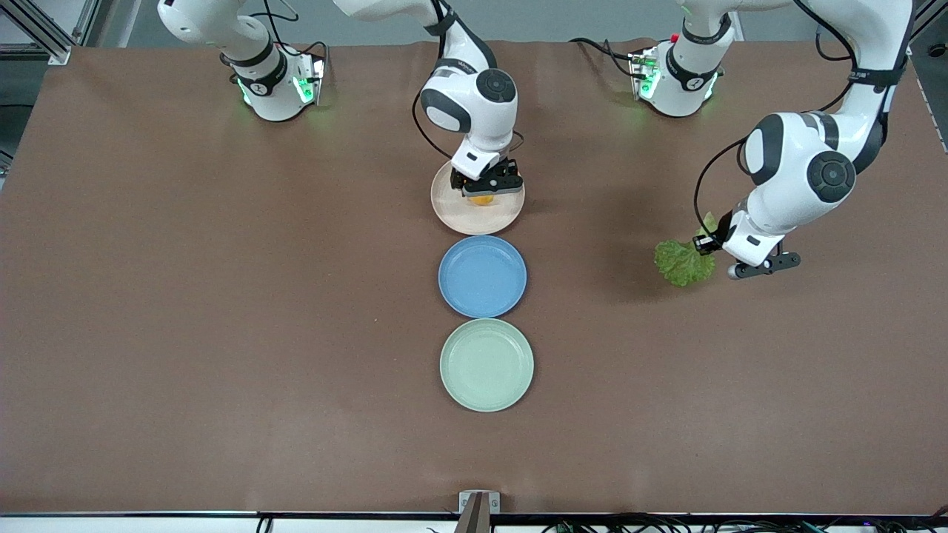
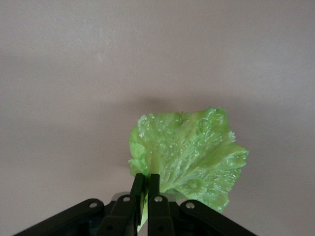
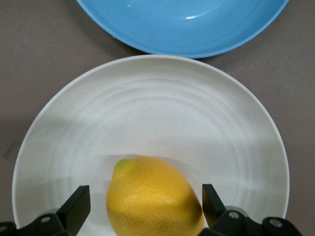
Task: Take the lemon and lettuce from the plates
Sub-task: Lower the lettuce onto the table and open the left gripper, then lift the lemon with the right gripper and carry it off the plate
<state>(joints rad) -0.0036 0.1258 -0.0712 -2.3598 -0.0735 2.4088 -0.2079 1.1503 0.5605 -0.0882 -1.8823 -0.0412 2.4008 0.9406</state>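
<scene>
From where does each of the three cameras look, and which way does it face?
Front: high across the table, facing both arms' bases and three plates.
Left wrist: on the left arm, looking down past the left gripper, shut on the lettuce.
Right wrist: over the beige plate, right gripper open around the lemon.
Shared: front and right wrist views show the blue plate.

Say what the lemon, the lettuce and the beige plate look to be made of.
Lemon: likely plastic replica; smooth, green-tipped yellow, faintly dimpled skin.
Lettuce: probably moulded plastic; glossy, translucent, stiffly crinkled.
Beige plate: matte speckled surface with faint rings; plastic or fibre composite, cannot tell which.
</scene>
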